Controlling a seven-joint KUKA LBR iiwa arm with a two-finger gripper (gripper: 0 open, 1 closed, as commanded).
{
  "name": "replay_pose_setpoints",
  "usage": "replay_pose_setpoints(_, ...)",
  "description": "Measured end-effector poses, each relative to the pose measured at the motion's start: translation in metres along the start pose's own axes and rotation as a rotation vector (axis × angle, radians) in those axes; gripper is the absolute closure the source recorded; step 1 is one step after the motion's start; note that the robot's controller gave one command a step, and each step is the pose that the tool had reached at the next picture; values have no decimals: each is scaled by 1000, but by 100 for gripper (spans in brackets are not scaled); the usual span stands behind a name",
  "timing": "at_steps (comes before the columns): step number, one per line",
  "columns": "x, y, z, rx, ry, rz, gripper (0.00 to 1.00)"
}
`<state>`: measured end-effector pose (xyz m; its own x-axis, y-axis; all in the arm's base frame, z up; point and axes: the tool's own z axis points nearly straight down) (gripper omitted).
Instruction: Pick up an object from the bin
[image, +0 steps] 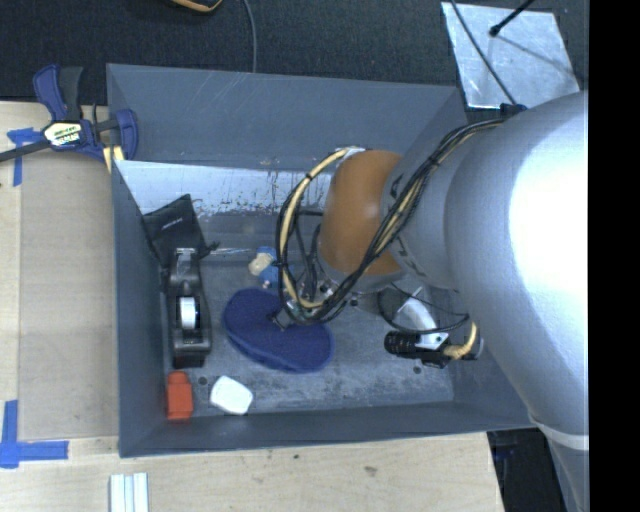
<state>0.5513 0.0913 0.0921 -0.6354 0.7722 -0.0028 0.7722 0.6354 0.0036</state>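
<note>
Pincer at the blue pad, whether clenched I cannot tell; the floppy pad may slip away

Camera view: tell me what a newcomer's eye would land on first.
The big grey arm looms on the right, its orange wrist cover and looped cables over the middle of the bin. Under them lies a flat dark blue pad. By the left wall sits a black tape dispenser, with an orange block and a white lump near the front.
</note>
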Motion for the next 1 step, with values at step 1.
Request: replay_pose_setpoints(1, -2, 2, -107, -4, -2, -3, 100)
